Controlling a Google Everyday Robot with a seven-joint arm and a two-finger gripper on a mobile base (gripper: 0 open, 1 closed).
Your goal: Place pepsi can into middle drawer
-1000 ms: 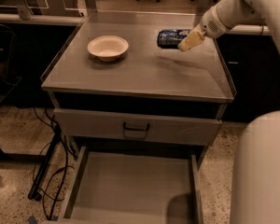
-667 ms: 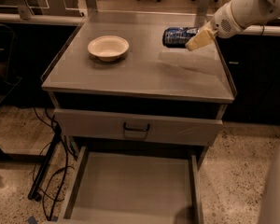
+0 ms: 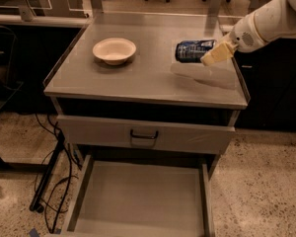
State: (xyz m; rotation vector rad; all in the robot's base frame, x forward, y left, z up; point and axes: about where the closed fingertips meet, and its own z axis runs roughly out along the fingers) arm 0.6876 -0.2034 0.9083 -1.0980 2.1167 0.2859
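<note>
Your gripper (image 3: 213, 55) holds the can (image 3: 192, 51) sideways, jaws closed on its end, above the cabinet top (image 3: 138, 78); you have yet to carry it down into the open drawer (image 3: 143, 196).

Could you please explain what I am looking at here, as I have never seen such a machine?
One camera looks down on the front of a grey metal cabinet. The white arm entering from the right belongs to a mobile robot; its two-finger gripper is over the cabinet top's right rear. On top sits a round cream bowl. The gripper holds a small blue aluminium pepsi can, lying sideways, seemingly just above the surface. Below, the broad shallow grey middle drawer stands pulled open.
</note>
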